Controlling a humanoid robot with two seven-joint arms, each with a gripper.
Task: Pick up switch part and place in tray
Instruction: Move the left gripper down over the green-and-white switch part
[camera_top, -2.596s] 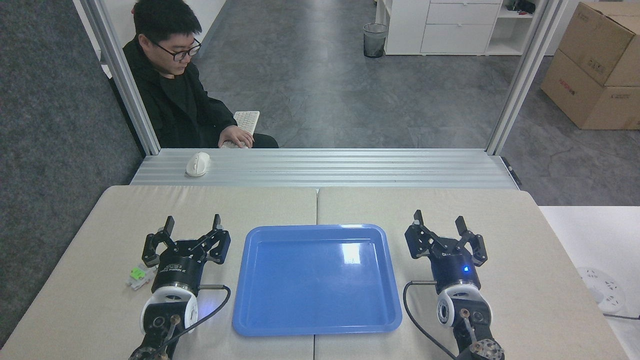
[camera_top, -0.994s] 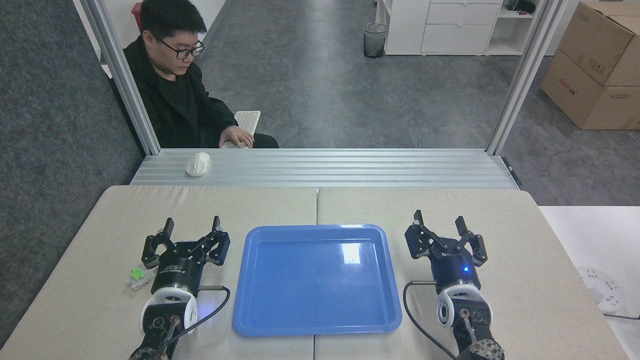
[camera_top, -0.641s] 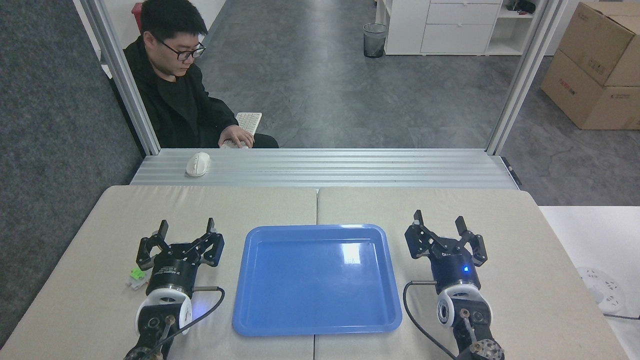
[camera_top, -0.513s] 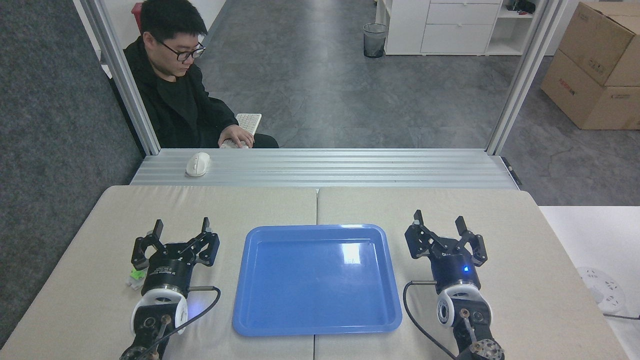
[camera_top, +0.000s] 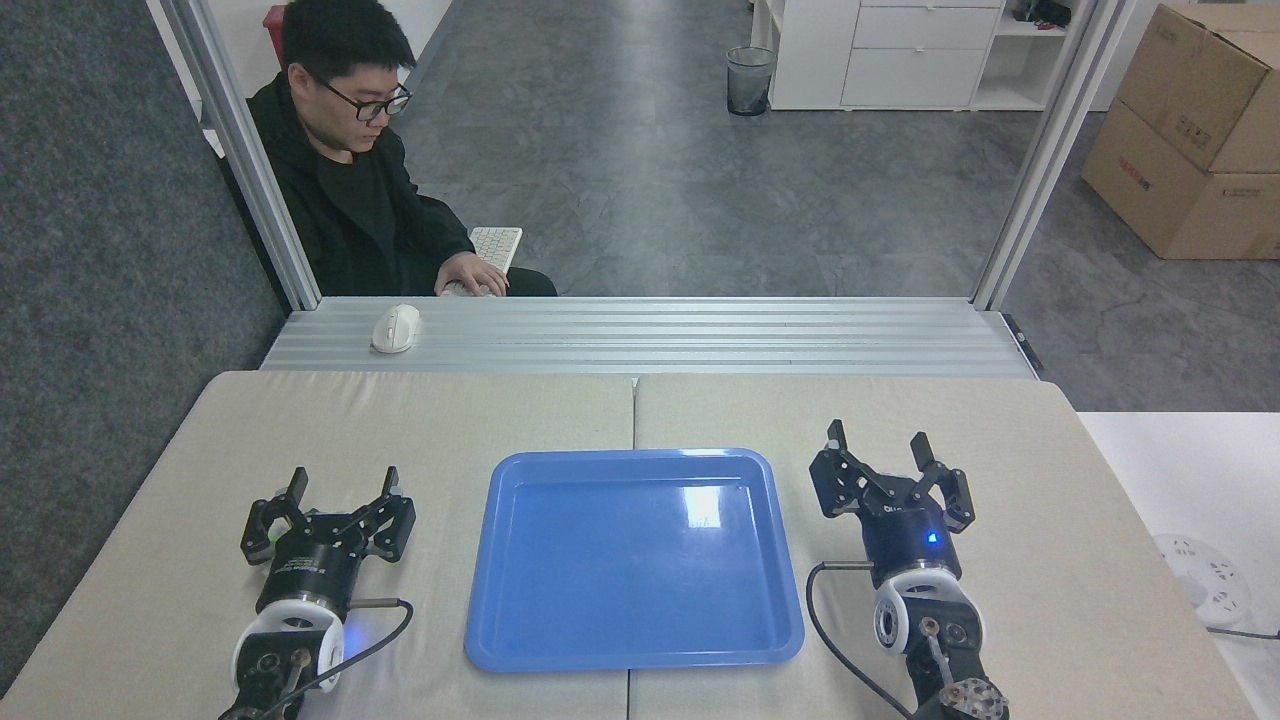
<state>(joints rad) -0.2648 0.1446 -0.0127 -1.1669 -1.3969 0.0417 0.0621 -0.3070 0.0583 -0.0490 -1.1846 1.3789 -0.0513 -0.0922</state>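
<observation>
On the near table, the left gripper (camera_top: 340, 483) hangs with jaws apart, left of the tray (camera_top: 634, 658); only a green sliver of the switch part (camera_top: 273, 546) shows beneath it. The right gripper (camera_top: 880, 448), also spread, sits right of the tray. Beyond, a mouse (camera_top: 396, 327) lies on the rail by a person (camera_top: 350, 190).

Tray (camera_top: 634, 640), centre frame: glossy blue, white glare patch upper right of its floor. Table (camera_top: 800, 410): plain beige, two pads. Left gripper (camera_top: 341, 487), lower left: black, white wrist ring. Right gripper (camera_top: 879, 450), lower right: black, small blue light. Mouse (camera_top: 396, 328), upper left: white.
</observation>
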